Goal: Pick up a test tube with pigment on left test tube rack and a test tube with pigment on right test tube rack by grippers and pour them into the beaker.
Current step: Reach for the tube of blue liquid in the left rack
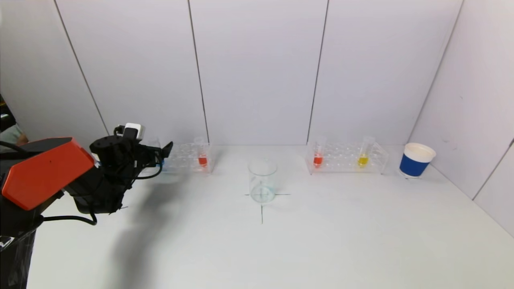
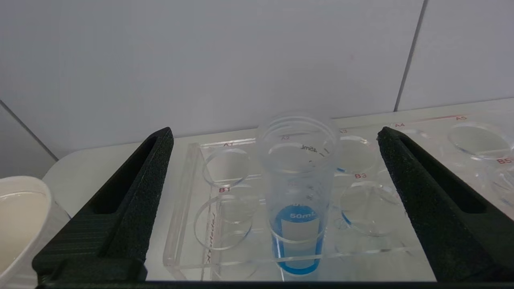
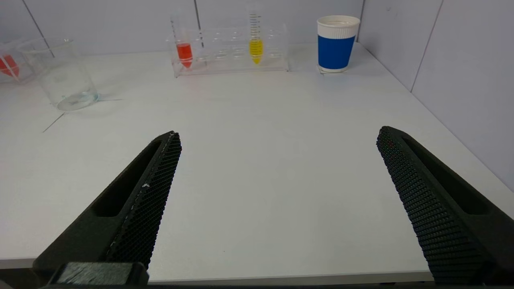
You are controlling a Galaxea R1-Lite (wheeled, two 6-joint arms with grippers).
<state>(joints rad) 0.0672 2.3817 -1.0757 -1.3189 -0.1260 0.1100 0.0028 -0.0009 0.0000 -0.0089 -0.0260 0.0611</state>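
Overhead, white table (image 1: 321,241), panelled grey walls (image 1: 257,68)

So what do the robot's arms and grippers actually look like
The left arm has an orange angular shell over black links, with loose black cables and a small white module on top. Both the left gripper and right gripper have long, tapering black fingers with a fine mesh-textured inner face and slotted outer sides.

Left claw (image 1: 165,154) at left rack (image 1: 188,158), beaker (image 1: 262,180) centre
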